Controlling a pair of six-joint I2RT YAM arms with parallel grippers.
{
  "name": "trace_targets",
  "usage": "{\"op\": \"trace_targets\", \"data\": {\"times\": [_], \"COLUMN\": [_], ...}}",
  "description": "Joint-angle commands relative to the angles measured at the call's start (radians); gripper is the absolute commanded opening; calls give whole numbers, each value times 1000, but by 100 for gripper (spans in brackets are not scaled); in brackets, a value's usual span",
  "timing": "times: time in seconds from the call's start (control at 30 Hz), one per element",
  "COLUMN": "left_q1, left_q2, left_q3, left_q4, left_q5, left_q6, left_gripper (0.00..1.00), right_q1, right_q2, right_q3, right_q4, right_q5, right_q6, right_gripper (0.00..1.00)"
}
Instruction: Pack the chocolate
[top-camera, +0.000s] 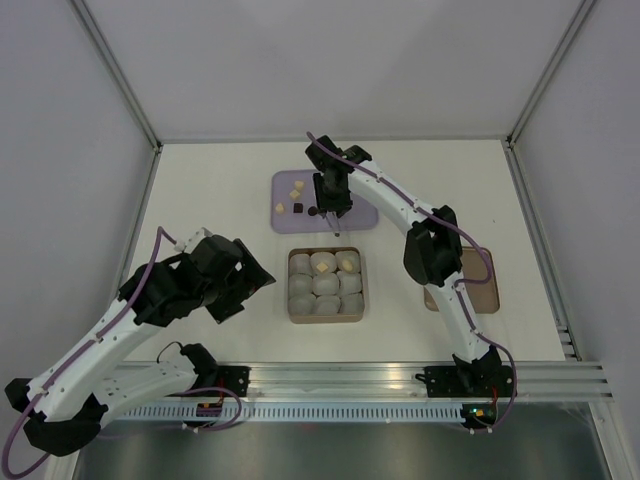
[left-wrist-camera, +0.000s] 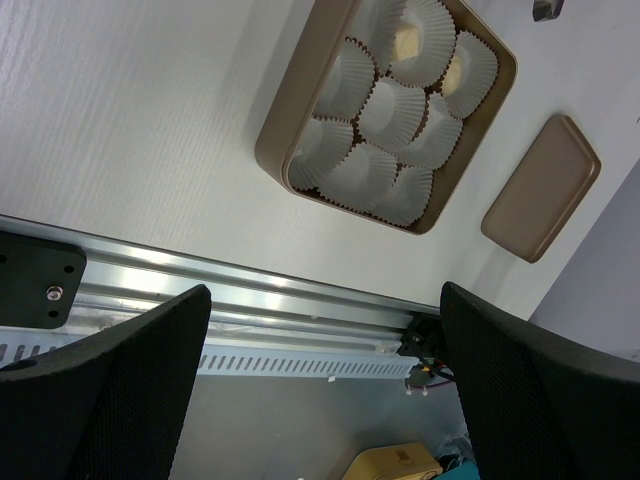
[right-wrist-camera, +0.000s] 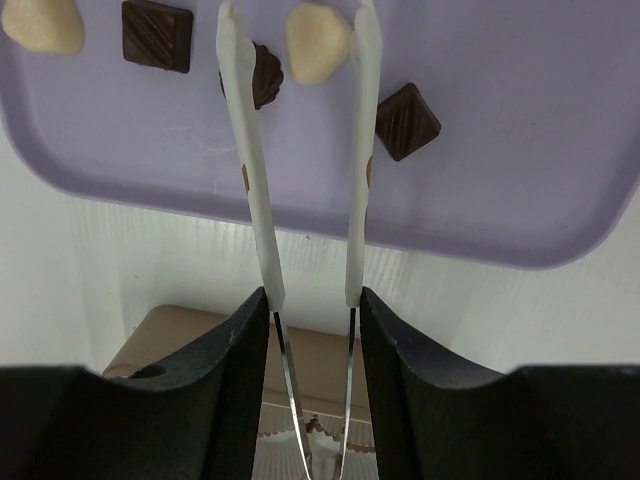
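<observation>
Chocolate pieces lie on a purple tray (right-wrist-camera: 500, 150): cream ones (right-wrist-camera: 42, 25) and dark ones (right-wrist-camera: 157, 35) (right-wrist-camera: 407, 120). My right gripper (right-wrist-camera: 312, 310) is shut on silver tongs (right-wrist-camera: 255, 200) with white tips. The tips straddle a cream chocolate (right-wrist-camera: 318, 45); it sits against the right tip, with a gap to the left one. In the top view the right gripper (top-camera: 332, 205) hangs over the tray (top-camera: 360, 215). A brown box (top-camera: 290, 290) of white paper cups holds cream chocolates (top-camera: 348, 263) in its far row. My left gripper (top-camera: 255, 280) hovers open and empty left of the box.
A brown lid (top-camera: 482, 290) lies right of the box, partly under the right arm. In the left wrist view the box (left-wrist-camera: 275, 140) and lid (left-wrist-camera: 542, 188) sit beyond the metal rail (left-wrist-camera: 250, 300) at the table's near edge. White walls enclose the table.
</observation>
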Motion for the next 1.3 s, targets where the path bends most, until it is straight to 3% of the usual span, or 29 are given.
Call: {"op": "trace_targets", "data": {"times": [0.0,1.27], "left_q1": [3,3], "left_q2": [-6,-5], "left_q3": [22,2], "left_q4": [24,22], "left_q5": [8,8], "left_q6": [-22,-34], "left_gripper": [100,100], "right_q1": [-10,-19], "right_q2": [19,131], "right_q3": [53,112], "right_q4": [14,-18], "right_q5": [18,-18], "right_q6": [-20,-20], "right_gripper": [46,48]}}
